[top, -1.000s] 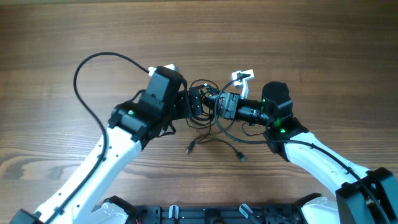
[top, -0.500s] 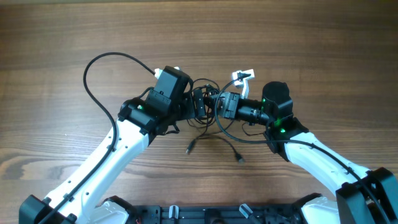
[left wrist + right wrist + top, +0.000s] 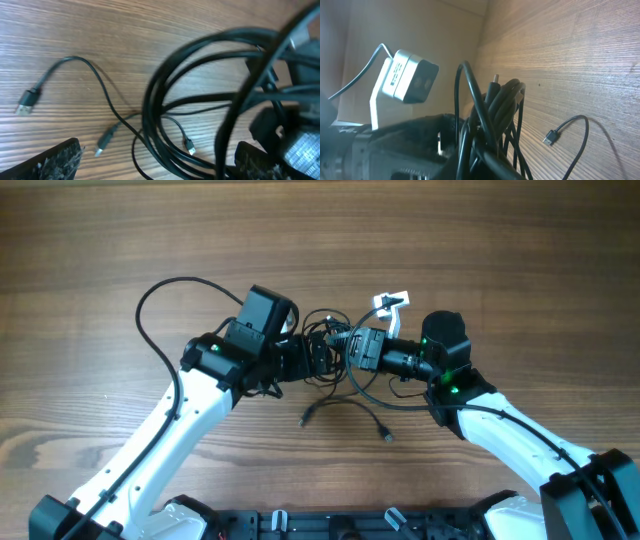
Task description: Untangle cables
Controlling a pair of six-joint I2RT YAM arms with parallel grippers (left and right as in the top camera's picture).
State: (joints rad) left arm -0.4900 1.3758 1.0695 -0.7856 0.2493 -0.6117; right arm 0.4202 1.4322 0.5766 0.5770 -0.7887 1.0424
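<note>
Cables (image 3: 152, 115): bunched in a coil of loops at table centre, lifted off the table (image 3: 120, 240), right between my two grippers. Two loose tails drop out of the bunch toward the base side and lie flat, with their plug ends (image 3: 306, 419) well apart from the knot.

Right gripper (image 3: 347, 350): clamped on the bunch from the right, so the coil hangs off it. The right wrist view shows strands fanning up past the fingers.

Left gripper (image 3: 318, 358): fully spread, holding nothing, and pointing mostly down toward the cables. In the left wrist view the loops cross the gap between my left fingertips (image 3: 60, 160), with the coil plane roughly across my approach line. The strands read blurred and close, so I can't tell how deep in the gap they sit, or which strand is which.

Key relation: the bunch is dead ahead of the left fingers. The left is the free arm and effectively at the coil. My read is that the next move is the left closing on one loop, then the arms pulling apart along the left-right line. The risk is the left grabbing several strands at once and tightening the knot.
</note>
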